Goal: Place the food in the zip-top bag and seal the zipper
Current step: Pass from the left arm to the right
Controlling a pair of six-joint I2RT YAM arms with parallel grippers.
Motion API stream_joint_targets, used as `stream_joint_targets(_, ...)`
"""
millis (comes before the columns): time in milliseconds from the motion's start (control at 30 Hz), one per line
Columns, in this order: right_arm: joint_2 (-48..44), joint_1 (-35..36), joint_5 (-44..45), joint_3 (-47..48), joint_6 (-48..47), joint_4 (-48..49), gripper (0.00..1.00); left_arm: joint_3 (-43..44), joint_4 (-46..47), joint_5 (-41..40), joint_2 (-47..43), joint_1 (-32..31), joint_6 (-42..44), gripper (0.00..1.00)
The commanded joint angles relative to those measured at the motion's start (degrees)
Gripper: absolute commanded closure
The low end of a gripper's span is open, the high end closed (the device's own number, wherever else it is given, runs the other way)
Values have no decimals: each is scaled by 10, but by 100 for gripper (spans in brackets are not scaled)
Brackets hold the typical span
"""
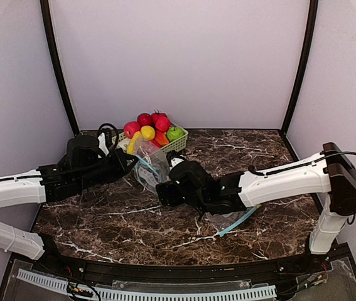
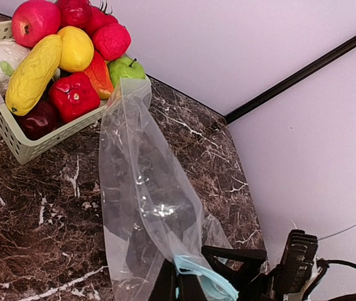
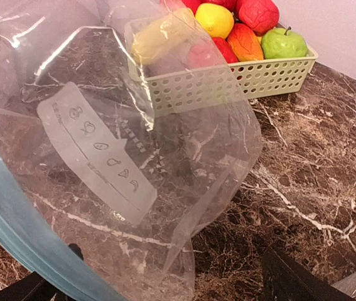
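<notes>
The food (image 1: 149,128) is a heap of glossy toy fruits and vegetables in a pale green basket (image 1: 179,145) at the back of the table. In the left wrist view the food (image 2: 64,56) fills the upper left. A clear zip-top bag (image 1: 147,164) with a blue zipper hangs in front of the basket. My left gripper (image 2: 179,277) is shut on the bag's (image 2: 146,200) blue zipper edge. My right gripper (image 3: 165,285) stands open just to the right of the bag (image 3: 102,157), fingers wide apart, gripping nothing. Through the plastic I see the basket (image 3: 228,84) and the food (image 3: 240,28).
A second clear bag (image 1: 235,219) with a blue strip lies on the dark marble table (image 1: 102,222) under my right forearm. Both arms meet mid-table, with my left gripper (image 1: 132,162) and right gripper (image 1: 164,182) close together. Pale walls enclose the back and sides.
</notes>
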Motion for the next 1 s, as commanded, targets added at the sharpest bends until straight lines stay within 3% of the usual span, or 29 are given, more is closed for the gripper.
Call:
stream_joint_targets(0,4,-13,4,-1,64,-26,5,19,13,-7,-2,-1,-7,99)
stream_joint_targets(233,28,-25,31,7,94,-64,11,26,22,-5,-1,-1,-12,99)
stream_joint_targets(533,0,-69,-125,-36,164,1,29,23,37,1,1,-1,-19,99)
stream_joint_targets(667,-3,-77,-158,-41,174,31,45,22,39,5,3,-1,-21,99)
stream_joint_targets(867,-16,-84,-147,-49,157,26,83,9,27,5,-10,-1,-21,99)
stream_joint_targets(967,-38,-86,-139,-63,131,25,93,-2,3,-4,-22,-1,-18,99)
